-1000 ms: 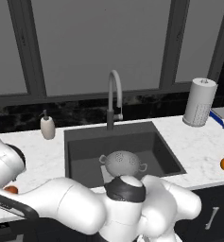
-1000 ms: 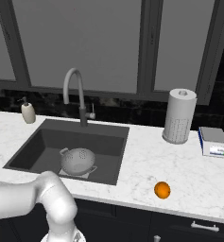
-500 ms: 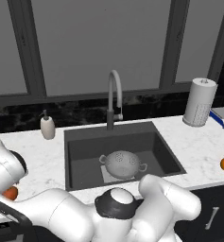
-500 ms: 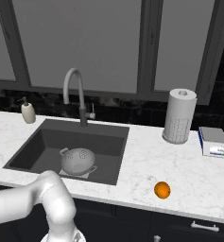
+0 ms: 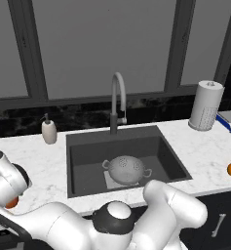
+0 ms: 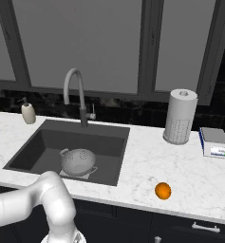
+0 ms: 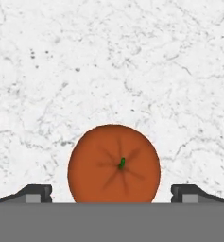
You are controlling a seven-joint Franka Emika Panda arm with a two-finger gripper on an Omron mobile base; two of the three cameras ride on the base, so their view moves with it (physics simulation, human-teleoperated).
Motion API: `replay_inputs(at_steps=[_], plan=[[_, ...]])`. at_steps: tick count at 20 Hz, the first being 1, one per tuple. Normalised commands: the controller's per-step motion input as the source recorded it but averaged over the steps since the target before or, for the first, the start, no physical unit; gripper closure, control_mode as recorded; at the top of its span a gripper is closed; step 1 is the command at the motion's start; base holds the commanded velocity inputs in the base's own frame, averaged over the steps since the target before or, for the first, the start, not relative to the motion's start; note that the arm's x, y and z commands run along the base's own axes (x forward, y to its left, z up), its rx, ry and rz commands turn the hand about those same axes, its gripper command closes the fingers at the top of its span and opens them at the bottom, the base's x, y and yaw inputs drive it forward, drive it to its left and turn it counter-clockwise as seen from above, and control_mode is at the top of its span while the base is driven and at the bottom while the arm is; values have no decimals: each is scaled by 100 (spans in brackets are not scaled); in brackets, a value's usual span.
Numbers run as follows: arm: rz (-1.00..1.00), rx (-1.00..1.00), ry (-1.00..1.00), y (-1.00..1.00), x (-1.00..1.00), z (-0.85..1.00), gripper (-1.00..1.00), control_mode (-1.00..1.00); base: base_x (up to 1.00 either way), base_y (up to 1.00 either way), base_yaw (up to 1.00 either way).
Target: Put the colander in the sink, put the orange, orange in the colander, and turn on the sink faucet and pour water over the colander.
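White marbled counter (image 6: 147, 163) runs under a row of tall dark-framed windows, with the deep dark-grey rectangular sink (image 5: 83, 155) set into it. On the sink floor, on a lighter grey square patch, the small silvery perforated colander (image 5: 127, 169) sits upright with its two loop handles out to the sides. Behind the basin the slim grey gooseneck faucet (image 5: 117, 100) arches over it, and a beige soap pump bottle (image 5: 49, 131) stands to its left. My arm is folded far down to the left side of the counter. My pincer (image 7: 111, 191) hangs straight over the darker reddish-orange round fruit (image 7: 114, 163), fingers spread wide, one tip on either side of it and clear of its skin; its green stem dot faces me. The brighter yellow-orange round fruit (image 6: 163, 191) lies on the counter right of the sink, near the front edge. Further back stand a white paper-towel roll (image 6: 180, 116) and a small grey scale (image 6: 213, 142).
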Motion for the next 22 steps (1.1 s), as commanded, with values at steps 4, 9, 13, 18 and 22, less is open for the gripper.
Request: replay_inputs(at_steps=[4,9,13,18,22], plan=[[0,-5,0,4,23,-16,-100,-100,0,0,0],[0,-1,0,18,10,-19,-100,-100,0,0,0],[0,0,7,7,0,-19,-100,-100,0,0,0],[0,0,7,0,0,-11,100,-100,0,0,0],[0,0,1,0,0,0,100,-100,0,0,0]])
